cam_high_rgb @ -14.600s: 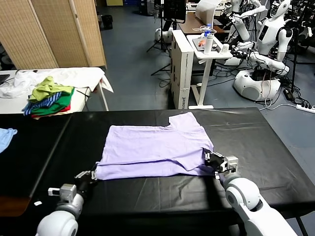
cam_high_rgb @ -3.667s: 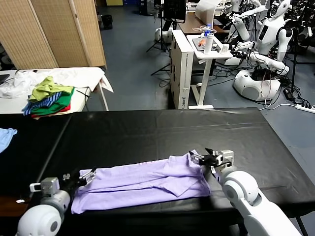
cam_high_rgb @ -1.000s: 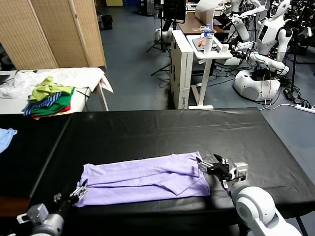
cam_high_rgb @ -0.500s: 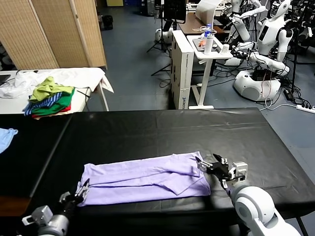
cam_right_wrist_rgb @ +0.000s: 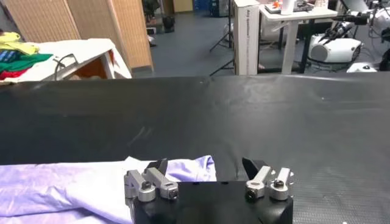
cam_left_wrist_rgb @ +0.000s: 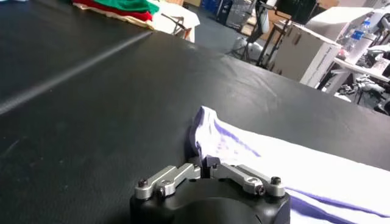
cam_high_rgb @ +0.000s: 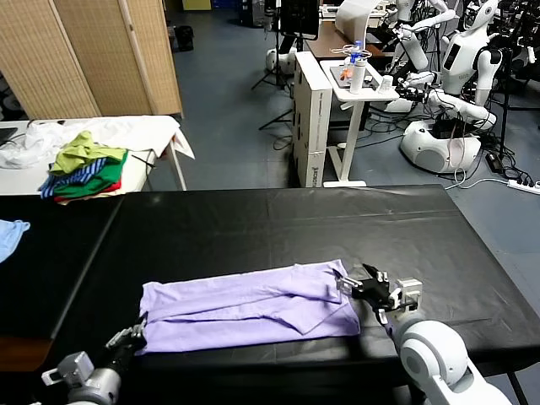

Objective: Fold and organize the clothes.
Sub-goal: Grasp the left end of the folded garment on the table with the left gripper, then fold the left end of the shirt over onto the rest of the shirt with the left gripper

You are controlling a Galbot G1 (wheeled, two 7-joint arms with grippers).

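The lavender T-shirt [cam_high_rgb: 245, 308] lies folded into a long band across the near half of the black table [cam_high_rgb: 278, 219]. At the middle of the shirt's left end, my left gripper [cam_high_rgb: 135, 331] is shut on the edge; in the left wrist view its fingertips pinch the edge of the cloth [cam_left_wrist_rgb: 210, 131] at the gripper [cam_left_wrist_rgb: 203, 162]. My right gripper [cam_high_rgb: 359, 285] stands open at the shirt's right end. In the right wrist view the gripper [cam_right_wrist_rgb: 206, 165] has the shirt's corner [cam_right_wrist_rgb: 186, 169] lying between its spread fingers, not gripped.
A heap of green, yellow and striped garments [cam_high_rgb: 83, 164] sits on a white side table at the back left. A light blue cloth [cam_high_rgb: 10, 236] lies at the table's left edge. A white cart [cam_high_rgb: 325, 110] and other robots [cam_high_rgb: 460, 76] stand beyond the far edge.
My left gripper has closed again onto the shirt's left end and crept slightly toward it. The right gripper has opened at the right end.
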